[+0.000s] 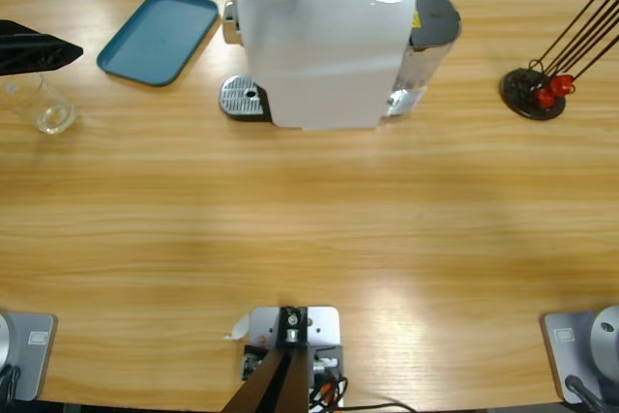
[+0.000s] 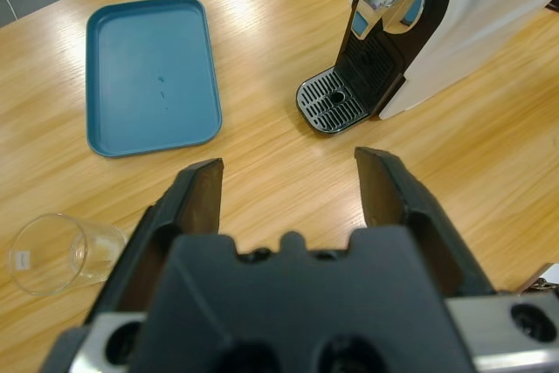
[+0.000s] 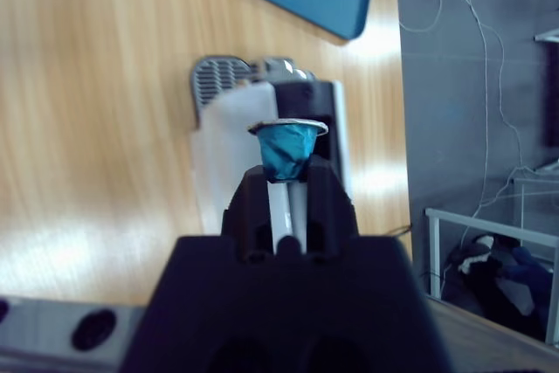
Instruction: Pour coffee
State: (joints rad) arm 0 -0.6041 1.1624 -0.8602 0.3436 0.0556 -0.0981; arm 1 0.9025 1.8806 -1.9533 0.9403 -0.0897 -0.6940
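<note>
Right gripper (image 3: 286,172) pinches a blue capsule (image 3: 288,148) above the coffee machine (image 1: 329,45), frame centre; keep it level over the slot. Left gripper (image 2: 293,189) spread; empty glass (image 2: 57,252) lower left, no coffee visible.

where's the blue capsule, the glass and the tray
blue capsule (image 3: 288,150): right wrist view, on its blue body, between the right gripper's jaws.
glass (image 2: 61,252): left wrist view, on its clear side wall.
tray (image 1: 158,37): high view, on its bare flat bottom.
</note>
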